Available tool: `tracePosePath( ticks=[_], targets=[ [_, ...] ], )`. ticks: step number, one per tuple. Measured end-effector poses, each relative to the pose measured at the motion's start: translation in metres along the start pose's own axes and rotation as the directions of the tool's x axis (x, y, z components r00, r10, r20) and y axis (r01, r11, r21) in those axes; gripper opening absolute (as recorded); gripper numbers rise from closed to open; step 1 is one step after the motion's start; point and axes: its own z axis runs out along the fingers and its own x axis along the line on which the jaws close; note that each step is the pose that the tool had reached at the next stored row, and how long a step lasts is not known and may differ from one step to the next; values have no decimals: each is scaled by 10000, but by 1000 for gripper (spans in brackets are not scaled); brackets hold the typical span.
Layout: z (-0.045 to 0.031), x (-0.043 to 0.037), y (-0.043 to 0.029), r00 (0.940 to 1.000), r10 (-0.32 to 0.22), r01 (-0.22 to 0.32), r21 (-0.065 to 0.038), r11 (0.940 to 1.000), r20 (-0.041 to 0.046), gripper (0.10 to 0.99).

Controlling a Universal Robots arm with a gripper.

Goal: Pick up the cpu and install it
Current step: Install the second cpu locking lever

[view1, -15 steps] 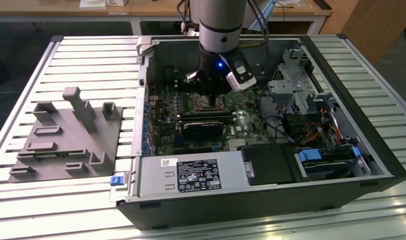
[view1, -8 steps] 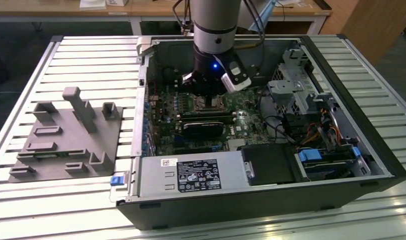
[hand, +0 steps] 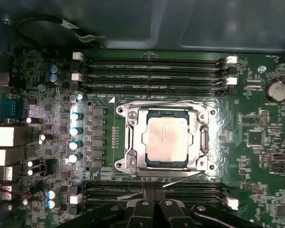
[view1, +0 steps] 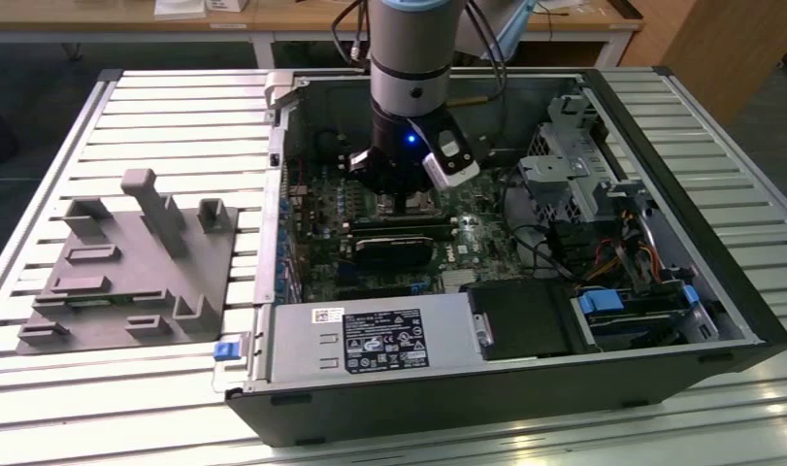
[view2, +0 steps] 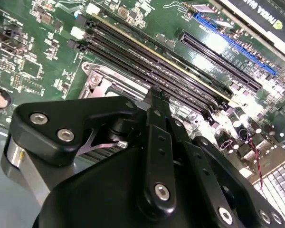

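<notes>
The cpu (hand: 167, 138), a flat square chip with a silver-grey top, lies in the motherboard socket, and the metal frame (hand: 133, 142) sits around it. In the first wrist view my gripper (hand: 154, 194) stands just off the socket's edge, over the memory slots, its two black fingers pressed together with nothing between them. In the exterior view the gripper (view1: 400, 199) hangs low inside the open computer case, above the middle of the green motherboard (view1: 328, 209). The second wrist view shows the shut gripper (view2: 155, 92) from behind, pointing at the socket's frame.
The case walls (view1: 704, 243) enclose the work area. A black card (view1: 400, 243) lies just in front of the gripper, a power supply (view1: 367, 340) at the front, and a drive cage (view1: 574, 155) with cables on the exterior view's right. A grey fixture plate (view1: 121, 262) stands on the slatted table outside.
</notes>
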Motion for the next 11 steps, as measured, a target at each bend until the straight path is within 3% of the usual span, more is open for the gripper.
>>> tracePosePath(
  ticks=[6, 11],
  targets=[
    [57, 30, -4, 10000, 1, -1, -29, 10000, -2, 106],
    [64, 84, -33, 10000, 7, -7, -417, 9991, -1, 106]
  ],
)
